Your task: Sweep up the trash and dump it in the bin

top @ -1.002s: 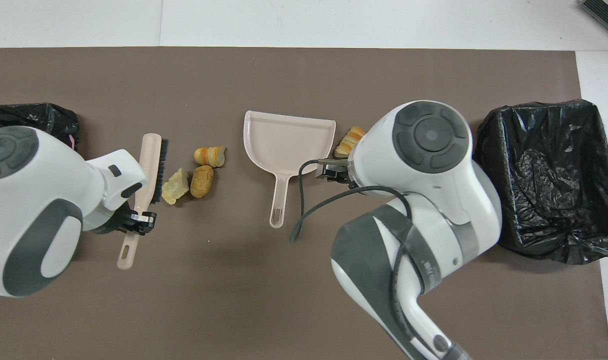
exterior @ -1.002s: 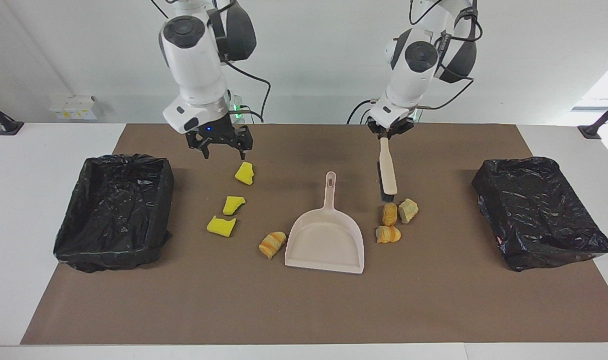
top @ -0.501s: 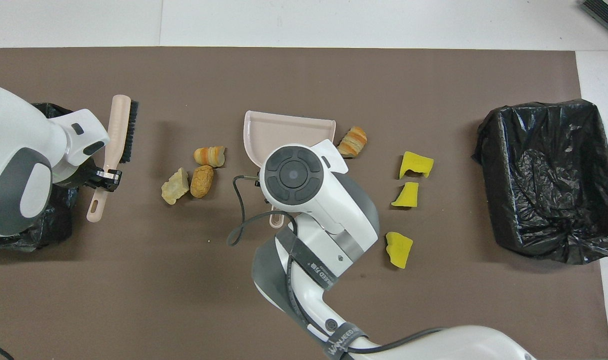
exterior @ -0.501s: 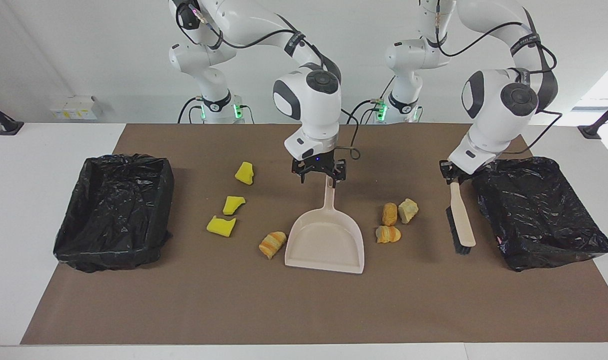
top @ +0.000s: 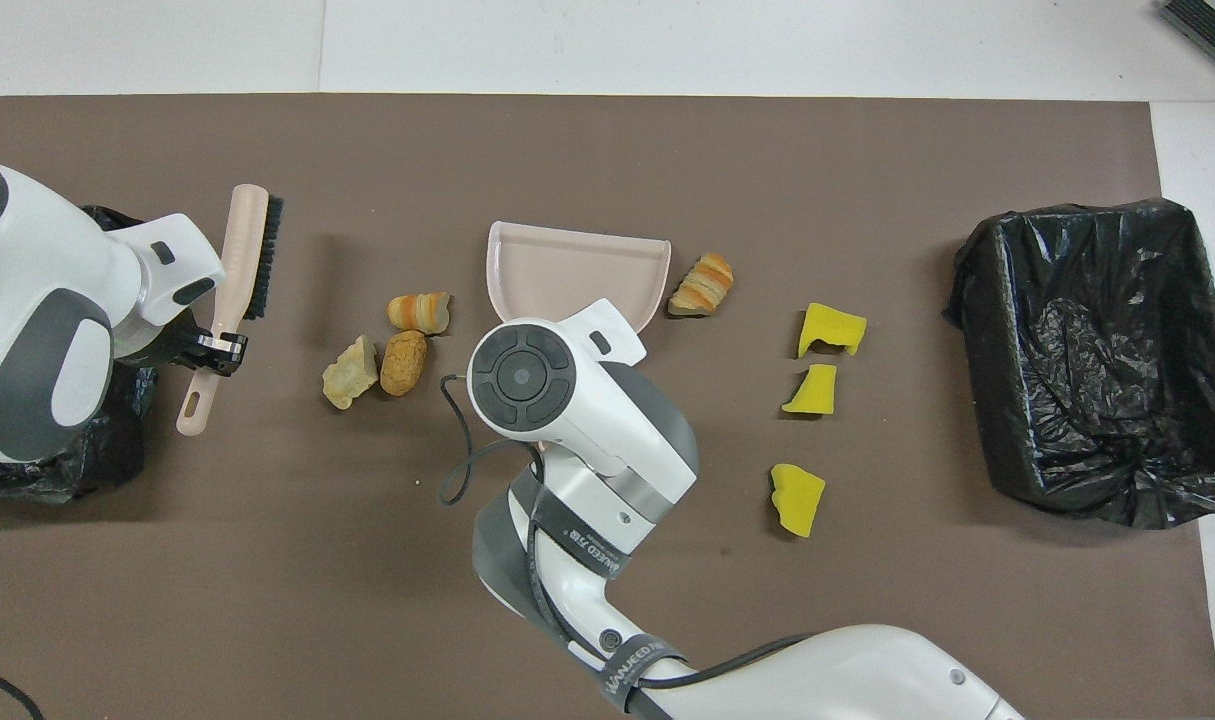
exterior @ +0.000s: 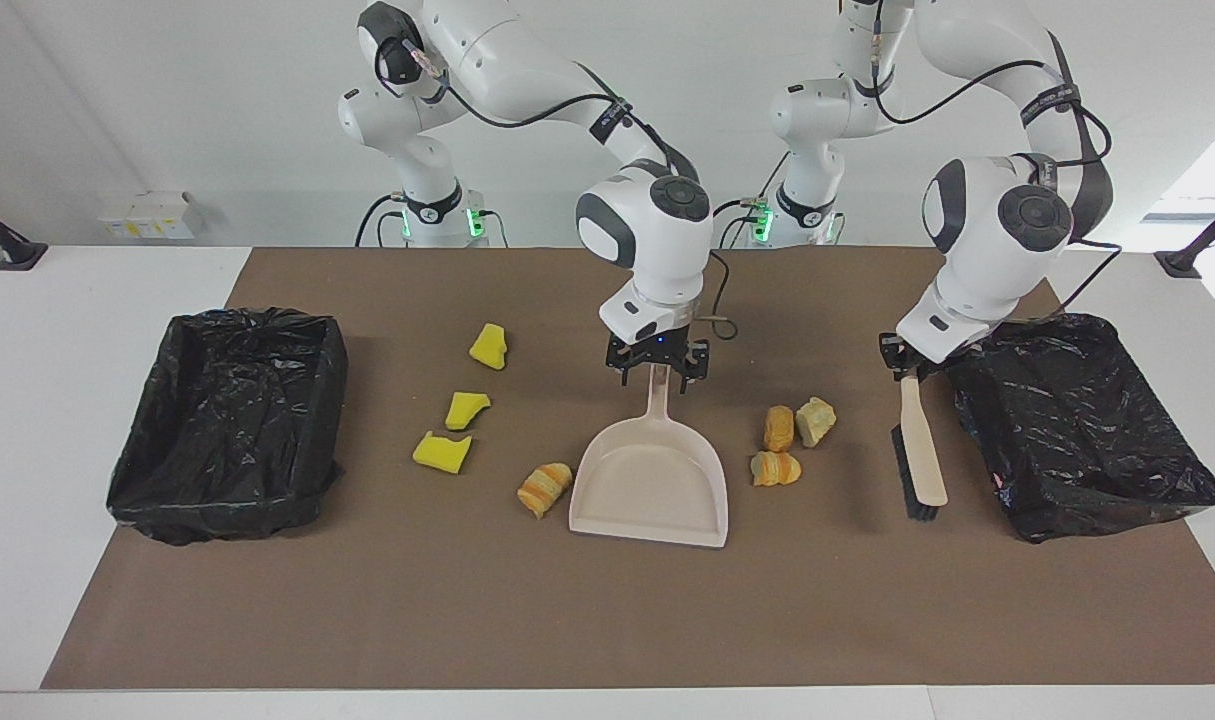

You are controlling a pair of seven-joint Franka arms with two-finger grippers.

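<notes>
At the right arm's end of the table stands a black-lined bin [exterior: 247,318], with no trash in it that I can see. Next come the three yellow scraps [exterior: 465,409], lying in a loose row on the mat, well apart from the bin. One striped lump [exterior: 544,488] lies just beside the dustpan [exterior: 652,480], close to the corner of its mouth.

The right gripper [exterior: 657,372] is low at the upper end of the dustpan's handle. It is not yet closed on the handle. The step in hand, I judge, is to take the dustpan. A good grip would be square across the handle and firm before any lift, so that the pan does not swing (its flat lip should stay on the mat for sweeping).

Then come the three bread-like lumps [exterior: 778,427], close together between the dustpan and the brush [exterior: 919,450]. The left gripper [exterior: 902,360] is clamped on the brush handle, with the bristles well above the mat, and this arm waits. The second bin [exterior: 1027,322] is just beside the brush.

The brown mat [exterior: 567,620] is flat and covers most of the white table [exterior: 27,400]. A plain white wall stands at the robots' end.
</notes>
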